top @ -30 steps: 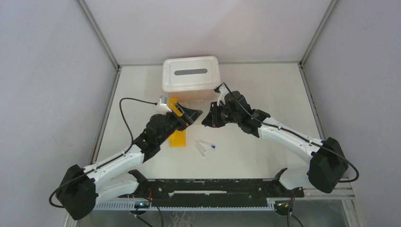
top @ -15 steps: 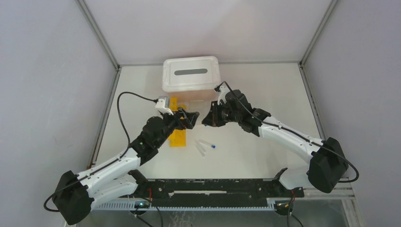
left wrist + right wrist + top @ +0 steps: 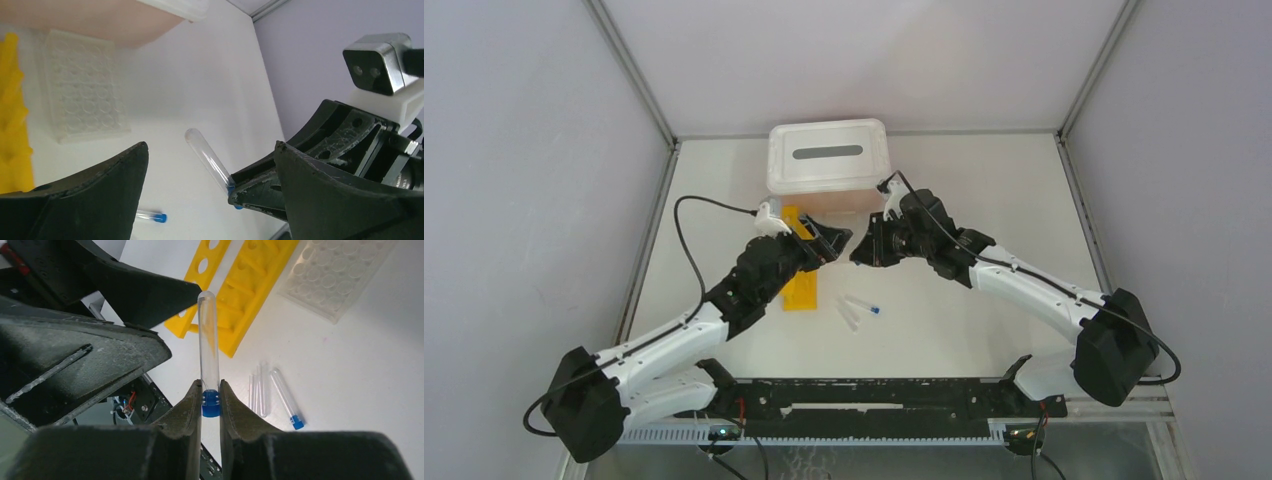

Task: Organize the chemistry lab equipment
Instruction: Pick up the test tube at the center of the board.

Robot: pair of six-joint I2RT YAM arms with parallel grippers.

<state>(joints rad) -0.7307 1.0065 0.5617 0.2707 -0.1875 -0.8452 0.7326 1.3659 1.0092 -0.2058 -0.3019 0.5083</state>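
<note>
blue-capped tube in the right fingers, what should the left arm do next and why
Probably ease the left gripper forward slightly so its open fingers straddle the tube on its clear body, ready to close. The right gripper pinches the tube only at its blue cap, and the left fingers are spread wide facing its rounded end: it looks like a handover.

blue-capped tube (right gripper pinching), gridded rack

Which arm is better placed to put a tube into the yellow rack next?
Right, probably: the right gripper is shut on the blue cap of a tube, its rounded end free, near the yellow rack. The left gripper is open, holding nothing.
</note>
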